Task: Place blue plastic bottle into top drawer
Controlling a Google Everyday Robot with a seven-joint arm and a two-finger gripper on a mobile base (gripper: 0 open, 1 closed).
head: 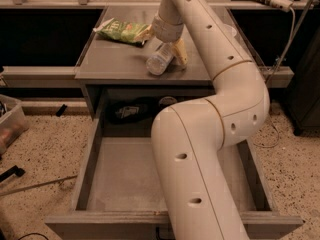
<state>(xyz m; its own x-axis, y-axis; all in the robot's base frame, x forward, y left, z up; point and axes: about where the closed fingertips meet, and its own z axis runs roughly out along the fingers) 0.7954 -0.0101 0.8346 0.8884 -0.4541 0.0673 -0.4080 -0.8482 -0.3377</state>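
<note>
The blue plastic bottle, clear and whitish, sits tilted on the grey cabinet top, its base pointing front-left. My gripper reaches down from the back and is open around the bottle's upper end. One yellowish finger shows on the bottle's right side; the other is on its left. The top drawer is pulled wide open below, with a bare grey floor. My arm's big white links cover its right half.
A green snack bag lies at the back left of the cabinet top. A white bowl's rim peeks out behind my arm. Dark items sit in the recess above the drawer. A bin stands at left.
</note>
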